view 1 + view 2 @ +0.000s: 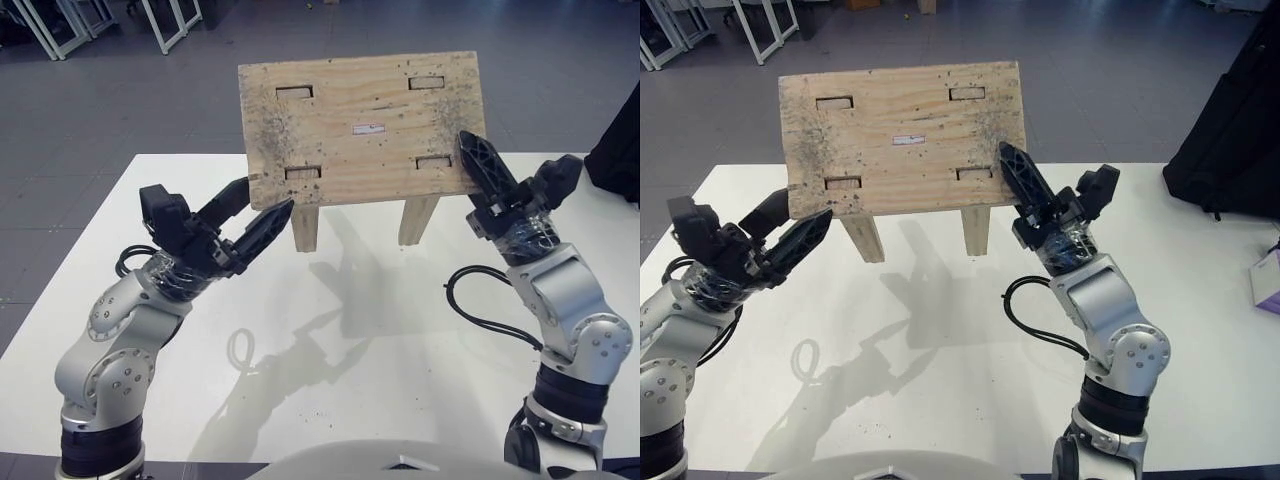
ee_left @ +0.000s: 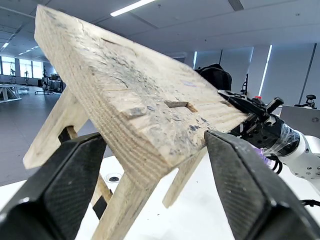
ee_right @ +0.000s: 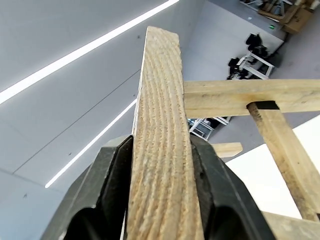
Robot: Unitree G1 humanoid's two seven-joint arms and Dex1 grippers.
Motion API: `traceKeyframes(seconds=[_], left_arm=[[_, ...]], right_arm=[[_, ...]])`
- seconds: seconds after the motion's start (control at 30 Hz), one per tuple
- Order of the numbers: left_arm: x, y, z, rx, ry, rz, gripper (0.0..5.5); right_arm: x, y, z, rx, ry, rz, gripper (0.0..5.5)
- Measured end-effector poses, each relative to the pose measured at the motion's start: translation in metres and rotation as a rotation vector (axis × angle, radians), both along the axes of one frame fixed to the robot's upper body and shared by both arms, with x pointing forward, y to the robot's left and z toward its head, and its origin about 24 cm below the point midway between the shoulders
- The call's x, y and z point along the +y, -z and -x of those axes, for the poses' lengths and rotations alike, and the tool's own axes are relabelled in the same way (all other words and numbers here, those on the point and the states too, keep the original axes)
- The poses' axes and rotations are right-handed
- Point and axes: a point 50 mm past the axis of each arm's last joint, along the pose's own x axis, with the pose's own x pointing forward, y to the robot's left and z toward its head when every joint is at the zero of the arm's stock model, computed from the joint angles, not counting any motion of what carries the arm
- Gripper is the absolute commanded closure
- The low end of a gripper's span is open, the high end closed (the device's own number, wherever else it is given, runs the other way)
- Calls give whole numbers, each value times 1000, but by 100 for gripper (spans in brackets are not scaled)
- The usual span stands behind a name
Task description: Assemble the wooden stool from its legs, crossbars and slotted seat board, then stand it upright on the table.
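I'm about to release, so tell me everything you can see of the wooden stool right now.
The wooden stool is assembled. Its seat board is a pale rough plank, grey-smudged, with four rectangular slots and a small white label. It tilts, top facing the head camera. Two legs hang above the white table, and a crossbar shows beneath. The right gripper clamps the right edge; the left gripper is part open at the near-left corner.
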Motion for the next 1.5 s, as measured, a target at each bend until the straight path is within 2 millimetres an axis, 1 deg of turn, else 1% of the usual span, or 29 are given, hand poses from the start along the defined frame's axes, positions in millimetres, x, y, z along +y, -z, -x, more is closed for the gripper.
traceKeyframes(seconds=[0.27,0.4,0.57,0.87,1.03,1.3,1.5], left_arm=[[-11,-11,1,-26,-47,16,207],[-16,-5,-3,19,-68,26,207],[-17,9,-10,103,-57,61,207],[-15,30,-13,197,-39,115,207],[-15,31,-20,209,-38,126,207],[-16,33,-38,253,-44,147,207],[-18,32,-45,272,-56,157,207]], right_arm=[[5,-7,-2,183,71,-41,384],[6,-4,-3,332,114,-48,376],[6,-1,-5,429,155,-23,374],[4,-3,-6,437,171,44,374],[4,-4,-8,460,189,56,374],[8,-4,-18,451,261,116,374],[8,-3,-24,447,287,118,374]])
